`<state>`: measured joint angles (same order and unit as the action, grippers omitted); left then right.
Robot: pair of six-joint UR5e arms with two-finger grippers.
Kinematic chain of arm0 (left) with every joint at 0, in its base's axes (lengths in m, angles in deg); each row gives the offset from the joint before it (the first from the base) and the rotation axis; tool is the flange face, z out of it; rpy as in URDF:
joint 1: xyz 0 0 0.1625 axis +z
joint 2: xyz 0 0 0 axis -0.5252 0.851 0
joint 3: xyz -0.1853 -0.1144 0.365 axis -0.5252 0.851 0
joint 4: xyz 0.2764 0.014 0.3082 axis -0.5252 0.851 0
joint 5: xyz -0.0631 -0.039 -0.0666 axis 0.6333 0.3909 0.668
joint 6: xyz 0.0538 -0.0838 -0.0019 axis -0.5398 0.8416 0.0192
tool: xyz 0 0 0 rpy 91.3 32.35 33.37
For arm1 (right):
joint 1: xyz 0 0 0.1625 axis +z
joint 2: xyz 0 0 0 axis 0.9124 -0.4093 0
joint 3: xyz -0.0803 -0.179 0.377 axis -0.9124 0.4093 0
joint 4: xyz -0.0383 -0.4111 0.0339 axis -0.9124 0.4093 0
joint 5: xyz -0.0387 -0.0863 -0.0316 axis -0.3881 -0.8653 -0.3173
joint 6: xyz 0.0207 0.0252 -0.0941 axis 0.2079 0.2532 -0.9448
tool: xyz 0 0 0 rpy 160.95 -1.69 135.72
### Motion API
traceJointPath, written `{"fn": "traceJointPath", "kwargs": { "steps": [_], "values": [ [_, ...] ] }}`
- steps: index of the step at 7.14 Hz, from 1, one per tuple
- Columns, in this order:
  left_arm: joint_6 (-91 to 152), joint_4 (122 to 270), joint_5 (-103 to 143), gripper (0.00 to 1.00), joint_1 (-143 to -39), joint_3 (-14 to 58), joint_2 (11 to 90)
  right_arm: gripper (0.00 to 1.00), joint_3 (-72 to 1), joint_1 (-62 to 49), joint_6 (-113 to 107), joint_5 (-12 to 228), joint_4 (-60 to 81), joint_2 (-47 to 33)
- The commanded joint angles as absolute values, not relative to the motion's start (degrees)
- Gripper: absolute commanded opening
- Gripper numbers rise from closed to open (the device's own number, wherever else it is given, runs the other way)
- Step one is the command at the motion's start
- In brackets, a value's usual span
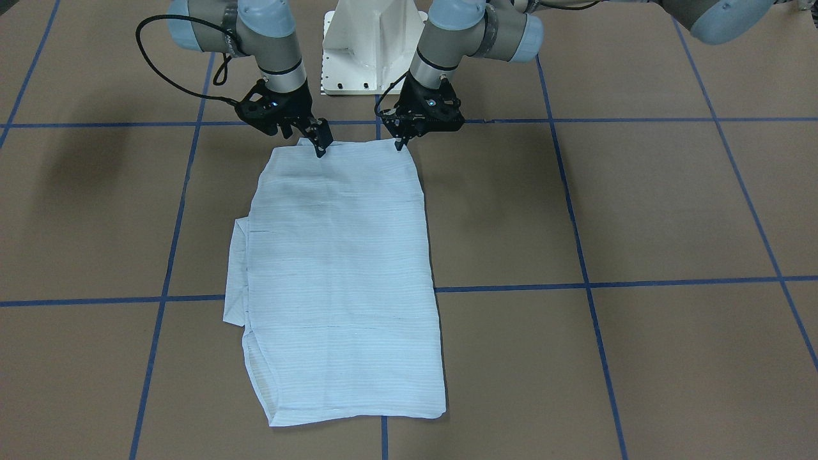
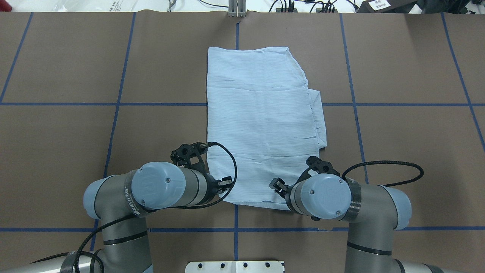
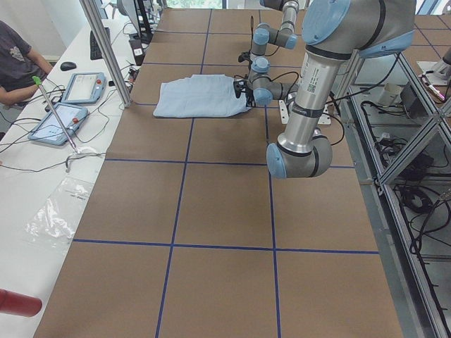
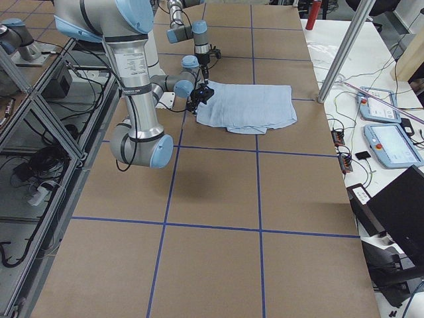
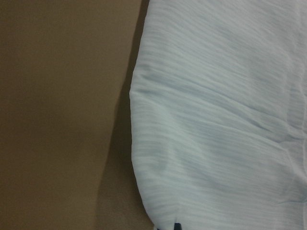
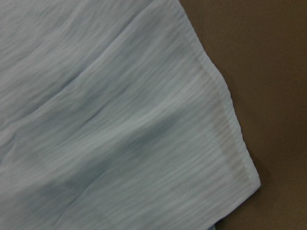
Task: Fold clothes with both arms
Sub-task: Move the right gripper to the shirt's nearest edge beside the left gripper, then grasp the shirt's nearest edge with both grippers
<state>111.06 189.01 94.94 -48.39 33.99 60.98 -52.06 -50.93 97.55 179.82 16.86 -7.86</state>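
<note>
From the front-facing camera, the left gripper and the right gripper both point down at the shirt's edge nearest the robot's white pedestal. The left pair of fingertips is drawn together into a narrow point touching the cloth at one corner of that edge, while the right pair is wide open just above the cloth, a little inside the other corner — whether fabric is actually pinched in the left gripper I cannot tell. The shirt lies flat as a long folded rectangle running away from the fingers across the brown table, with a layer sticking out along its side on the right arm's side.

From overhead, both sets of black fingertips poke out past the wrists and blue joint caps. The near edge of the shirt disappears under the two wrists; the rest stretches away from them toward the far side of the table, straddling a blue tape line.

The left-end view shows the shirt far off, with the grippers at its robot-side edge, too small to read. A person sits at a side bench beside two tablets.

The right-end view gives the same layout, fingers again too small.

The left wrist camera sees a rounded fold edge of striped cloth just beyond the fingers, table beside it.

The right wrist camera sees a hemmed corner of the shirt.
</note>
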Motion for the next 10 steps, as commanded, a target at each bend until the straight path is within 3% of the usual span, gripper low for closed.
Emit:
{"fn": "traceJointPath", "kwargs": {
  "steps": [1,2,3,5,6,7,10],
  "values": [
    [111.0,189.0,94.9,0.00,-48.4,34.0,61.0,0.98,-51.1,-51.1,97.6,179.8,16.9,-7.8],
    [111.1,189.0,94.9,0.00,-48.4,34.0,61.0,0.90,-51.1,-51.1,97.6,179.8,16.9,-7.8],
    [111.0,189.0,94.9,0.00,-48.4,34.0,61.0,0.76,-51.1,-51.0,97.6,179.8,16.9,-7.8],
    [111.0,189.0,94.9,0.00,-48.4,33.9,61.0,0.63,-51.2,-51.0,97.5,179.9,16.9,-7.8],
    [111.0,189.0,94.9,0.00,-48.4,33.9,61.0,0.52,-51.2,-51.0,97.5,179.9,16.9,-7.8],
    [111.0,189.1,94.9,0.00,-48.4,33.9,61.0,0.35,-51.3,-51.0,97.3,180.0,16.9,-7.8],
    [111.0,189.0,94.8,0.00,-48.4,33.6,61.0,0.14,-51.7,-51.0,97.2,180.2,16.9,-7.7]
  ]
}}
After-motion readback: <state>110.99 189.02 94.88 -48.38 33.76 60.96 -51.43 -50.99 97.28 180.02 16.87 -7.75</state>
